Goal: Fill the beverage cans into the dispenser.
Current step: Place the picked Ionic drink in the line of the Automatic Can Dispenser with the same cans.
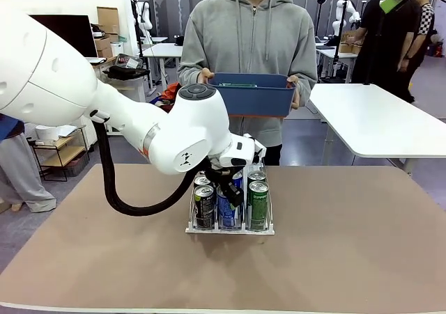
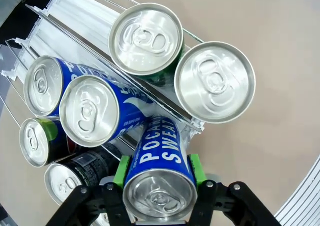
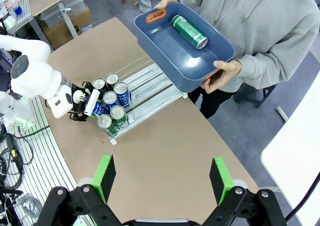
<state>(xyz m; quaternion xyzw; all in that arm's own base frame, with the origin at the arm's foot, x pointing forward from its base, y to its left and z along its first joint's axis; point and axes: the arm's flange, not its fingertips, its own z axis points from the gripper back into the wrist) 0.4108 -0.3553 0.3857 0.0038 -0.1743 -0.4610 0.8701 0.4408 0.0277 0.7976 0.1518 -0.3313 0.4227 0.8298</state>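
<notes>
The white wire dispenser (image 1: 230, 230) (image 2: 75, 15) (image 3: 150, 85) stands mid-table with several beverage cans upright at its front. A black can (image 1: 204, 206) fills the left lane and a green can (image 1: 258, 202) the right. My left gripper (image 1: 230, 189) (image 2: 159, 168) is shut on a blue can (image 1: 226, 215) (image 2: 160, 186) at the front of the middle lane, green pads (image 2: 121, 171) against its sides. Two more blue cans (image 2: 92, 110) and a green one (image 2: 145, 38) stand behind. My right gripper (image 3: 162, 178) hangs open high above the table.
At the far side a person holds a blue bin (image 1: 254, 95) (image 3: 165, 50) in both hands over the table's edge. One green can (image 3: 189, 31) lies in it. The dispenser's rear lanes are bare wire. Brown tabletop lies free on both sides.
</notes>
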